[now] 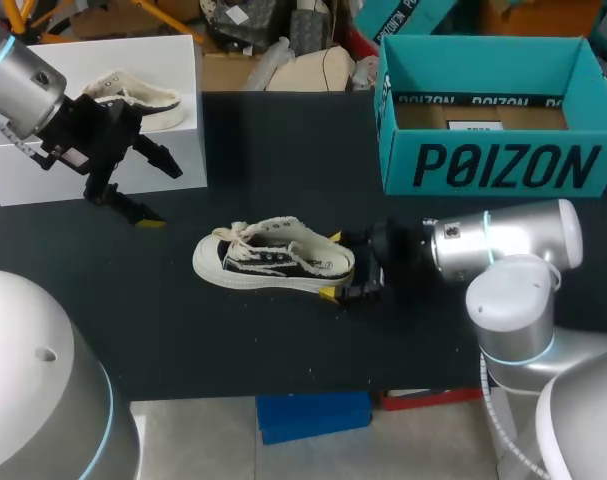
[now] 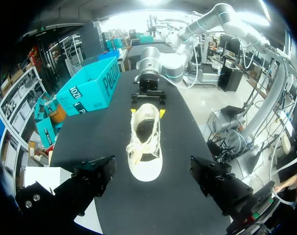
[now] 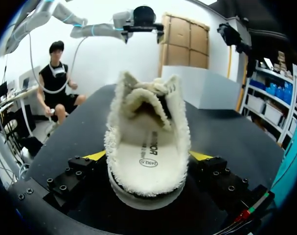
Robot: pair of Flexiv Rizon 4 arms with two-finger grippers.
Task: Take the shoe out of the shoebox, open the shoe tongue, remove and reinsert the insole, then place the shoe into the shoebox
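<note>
Opening the tongue looks like the step in hand, since the shoe (image 1: pixel 273 262) lies out of the shoebox (image 1: pixel 498 165) near the middle of the table (image 1: pixel 283 340), upright on its sole, toe to the left and heel to the right. To do it well, I judge that the right pincer (image 1: pixel 332 265) should hold the heel firmly and low so the shoe cannot slide or tip. Meanwhile the left pincer (image 1: pixel 165 195) should come down over the laces from the toe side and narrow enough to slip one finger under the tongue (image 3: pixel 147 100). It can then lift the tongue up and toward the toe without snagging the loose laces or the frayed collar. A gentle pull matters, because the cloth looks soft and would likely fold rather than resist. The right pincer comes in from the right with the heel between its two fingers, one yellow tip on the near side and one on the far side. Both appear pressed against the sole edge, so it grips the shoe. The insole (image 3: pixel 146 152) lies flat inside. The left pincer hangs spread wide and empty above the table, to the far left of the shoe and well apart from it, just beside a white box (image 1: pixel 43 170) holding a second shoe (image 1: pixel 143 95). The shoebox stands at the far right, open at the top.
</note>
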